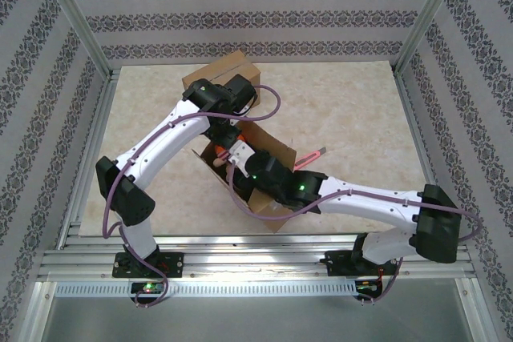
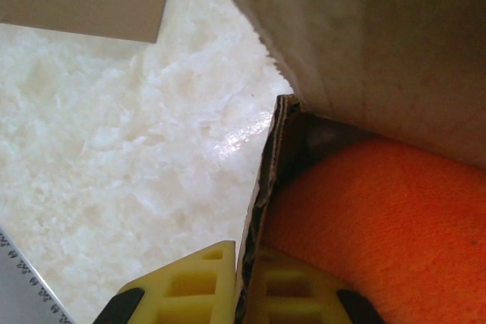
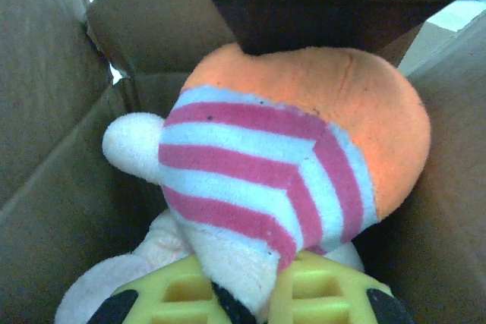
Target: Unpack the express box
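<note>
The open cardboard express box [image 1: 276,148] sits mid-table with its far flap [image 1: 224,76] raised. My left gripper [image 1: 230,129] reaches down at the box's back; in its wrist view the yellow fingers [image 2: 190,286] are shut on the box's wall edge [image 2: 262,180], one finger outside and one inside beside an orange plush surface [image 2: 380,218]. My right gripper [image 1: 238,158] is down inside the box. There it [image 3: 254,282] is shut on the pale lower part of a plush toy [image 3: 258,165] with an orange head and pink-and-white stripes.
A thin red object [image 1: 313,155] lies on the marble tabletop [image 1: 361,118] just right of the box. Aluminium rails [image 1: 88,150] and patterned walls fence the table. Cardboard walls [image 3: 45,149] stand close around the toy.
</note>
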{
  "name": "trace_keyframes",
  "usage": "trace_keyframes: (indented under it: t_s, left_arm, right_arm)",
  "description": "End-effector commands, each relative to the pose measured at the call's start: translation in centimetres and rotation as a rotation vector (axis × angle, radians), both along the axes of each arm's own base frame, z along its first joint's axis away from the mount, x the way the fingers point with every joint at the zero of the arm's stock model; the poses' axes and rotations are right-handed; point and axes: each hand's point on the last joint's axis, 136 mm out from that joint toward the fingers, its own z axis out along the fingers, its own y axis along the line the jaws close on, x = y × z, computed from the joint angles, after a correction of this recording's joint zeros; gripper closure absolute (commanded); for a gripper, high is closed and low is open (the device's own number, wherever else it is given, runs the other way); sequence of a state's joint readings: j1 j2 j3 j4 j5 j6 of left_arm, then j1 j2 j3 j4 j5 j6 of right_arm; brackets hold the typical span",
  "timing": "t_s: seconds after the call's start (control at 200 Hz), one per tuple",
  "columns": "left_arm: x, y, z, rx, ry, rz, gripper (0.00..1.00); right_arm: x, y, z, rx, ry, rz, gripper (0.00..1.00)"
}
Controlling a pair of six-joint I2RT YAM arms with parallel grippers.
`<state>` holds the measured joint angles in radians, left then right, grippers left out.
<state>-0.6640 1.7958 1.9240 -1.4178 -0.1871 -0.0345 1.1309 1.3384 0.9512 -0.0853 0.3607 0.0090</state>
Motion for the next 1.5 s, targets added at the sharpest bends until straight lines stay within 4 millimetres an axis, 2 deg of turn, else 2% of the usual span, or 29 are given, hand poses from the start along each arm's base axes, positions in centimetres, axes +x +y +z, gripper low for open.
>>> trace_keyframes:
  t_s: [0.0, 0.315, 0.48, 0.64, 0.799, 1.009, 1.204, 1.354, 1.429, 1.494]
  left_arm:
    - [2.2, 3.9, -0.1, 0.147, -0.088, 0.091, 1.00]
    - [1.6, 4.4, -0.8, 0.140, -0.071, 0.116, 1.00]
    - [1.2, 5.4, -1.2, 0.120, -0.058, 0.157, 1.00]
    - [0.9, 6.2, -1.3, 0.085, -0.052, 0.195, 1.00]
    - [0.8, 6.6, -1.6, 0.040, -0.042, 0.237, 1.00]
    - [0.5, 7.2, -2.1, -0.030, -0.012, 0.321, 1.00]
    - [0.1, 7.9, -1.9, -0.139, 0.011, 0.423, 1.00]
    - [-0.4, 7.4, -1.1, -0.262, 0.035, 0.460, 1.00]
    - [-0.7, 7.1, -0.7, -0.314, 0.041, 0.466, 1.00]
    - [-0.8, 6.8, -0.4, -0.363, 0.042, 0.475, 1.00]
  right_arm:
    - [-1.5, 0.7, 6.6, 0.262, -0.048, 0.024, 1.00]
    - [-2.1, 0.9, 9.2, 0.437, -0.053, 0.024, 1.00]
    - [-2.4, 0.1, 11.9, 0.532, -0.095, 0.017, 1.00]
    - [-2.8, -0.6, 13.4, 0.563, -0.110, 0.023, 1.00]
    - [-3.0, -2.4, 15.0, 0.598, -0.143, -0.002, 1.00]
    - [-3.3, -6.9, 18.1, 0.637, -0.219, -0.075, 1.00]
    - [-2.2, -12.8, 18.8, 0.539, -0.289, -0.271, 1.00]
    - [0.1, -18.4, 17.7, 0.392, -0.288, -0.468, 1.00]
    - [1.6, -21.4, 16.3, 0.315, -0.264, -0.578, 1.00]
    - [3.0, -23.8, 14.3, 0.250, -0.208, -0.669, 1.00]
